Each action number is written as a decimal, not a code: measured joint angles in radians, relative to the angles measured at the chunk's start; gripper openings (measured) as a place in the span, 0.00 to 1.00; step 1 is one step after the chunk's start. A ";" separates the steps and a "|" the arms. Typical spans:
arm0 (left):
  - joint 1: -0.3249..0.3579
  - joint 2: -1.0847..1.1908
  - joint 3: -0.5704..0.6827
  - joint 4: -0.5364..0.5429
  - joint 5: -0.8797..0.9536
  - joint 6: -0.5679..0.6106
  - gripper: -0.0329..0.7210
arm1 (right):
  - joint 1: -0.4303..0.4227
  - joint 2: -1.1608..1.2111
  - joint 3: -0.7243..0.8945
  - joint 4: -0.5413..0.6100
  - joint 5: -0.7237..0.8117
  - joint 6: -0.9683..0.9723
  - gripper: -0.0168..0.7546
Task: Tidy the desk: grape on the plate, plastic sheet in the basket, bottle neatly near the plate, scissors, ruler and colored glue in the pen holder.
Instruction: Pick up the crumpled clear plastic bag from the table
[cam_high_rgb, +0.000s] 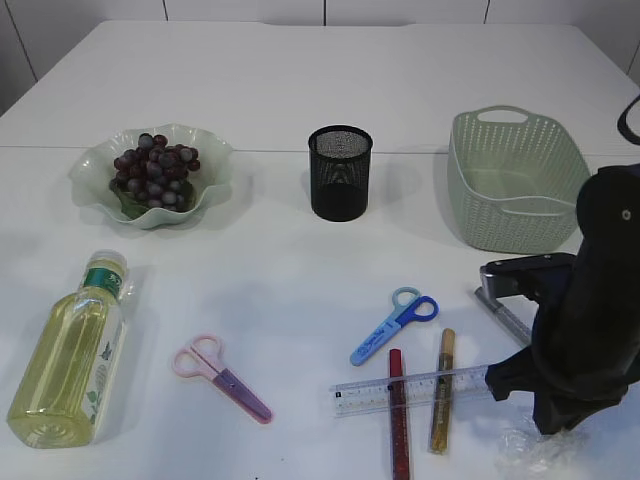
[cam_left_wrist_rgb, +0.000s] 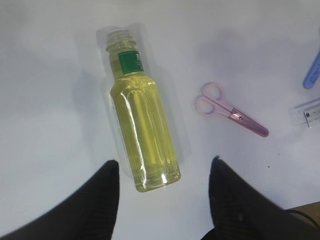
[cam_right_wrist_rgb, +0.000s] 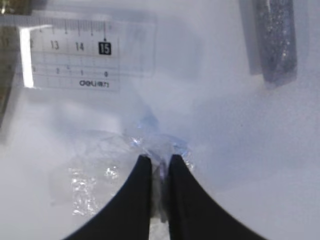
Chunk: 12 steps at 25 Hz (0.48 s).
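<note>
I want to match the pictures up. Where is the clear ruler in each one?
Exterior view: ruler lies low, right of middle, across the glue sticks.
Left wrist view: only its end shows at the right edge.
Right wrist view: top left.
Shared landmark: none in all three.

A white table (cam_high_rgb: 280, 90) meets what may be pale wall panels (cam_high_rgb: 245, 10).

Open table surrounds the pen holder (cam_high_rgb: 340, 172); toward its front right, blue scissors (cam_high_rgb: 394, 326), ruler (cam_high_rgb: 410, 390) and glue sticks (cam_high_rgb: 441, 390) crowd the approach.
</note>
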 joint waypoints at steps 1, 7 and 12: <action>0.000 0.000 0.000 0.000 0.000 0.000 0.60 | 0.000 -0.009 0.000 0.000 0.002 0.000 0.09; 0.000 0.000 0.000 0.000 -0.002 0.000 0.60 | 0.000 -0.129 -0.002 0.004 0.033 -0.005 0.07; 0.000 0.000 0.000 0.000 -0.014 0.000 0.60 | 0.000 -0.209 -0.048 -0.016 0.087 -0.007 0.07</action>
